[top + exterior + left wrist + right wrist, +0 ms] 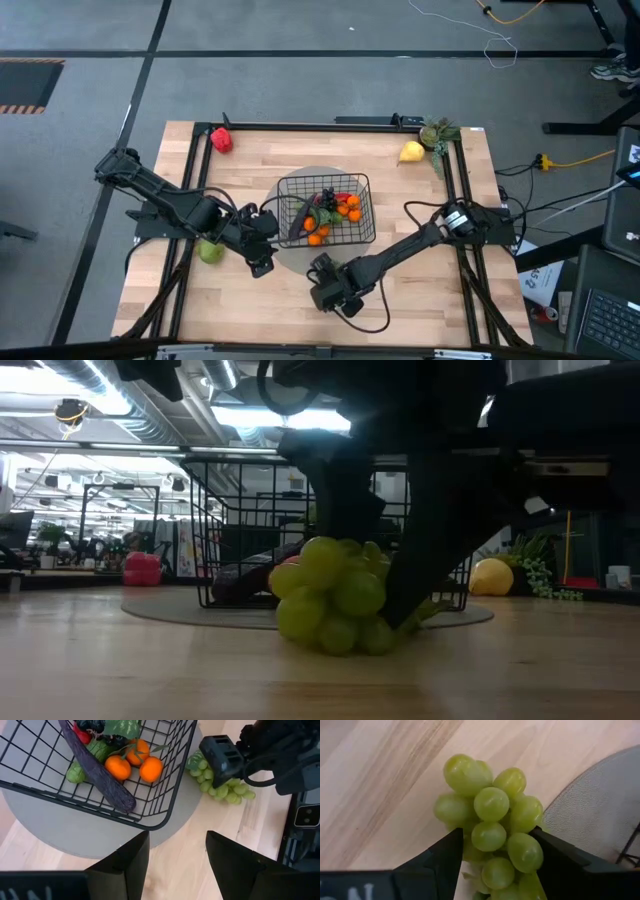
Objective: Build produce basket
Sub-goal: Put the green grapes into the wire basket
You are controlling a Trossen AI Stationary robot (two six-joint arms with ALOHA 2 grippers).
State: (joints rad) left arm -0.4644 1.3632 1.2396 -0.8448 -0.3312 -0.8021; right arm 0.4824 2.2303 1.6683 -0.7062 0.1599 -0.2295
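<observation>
Roughly midway: the basket (327, 208) sits on a grey round mat (300, 255) at table centre and already holds part of the produce, namely oranges (118, 766), a long purple eggplant (100, 775), some red and green pieces and what look like dark grapes at the far end. Still outside it: a red pepper (221, 139) at the far left corner of the table, a yellow pear (411, 152) near the far right corner beside a leafy green sprig (438, 133), a green apple (210, 251) at the left edge under the left arm, and the green grapes (490, 827). The grapes lie on the bare wood just off the mat's near edge, in front of the middle of the basket's near side. The right gripper (495, 855) is down on them, fingers spread to either side of the bunch and close against it; the low view shows the bunch touching the table, so it is straddled, not lifted, and I cannot tell whether the squeeze has begun. The left gripper (175, 855) hovers over the mat's near left edge, just beside the basket, fingers apart and empty. My read is that the grapes go in next, which leaves pepper, pear and apple to fetch.
</observation>
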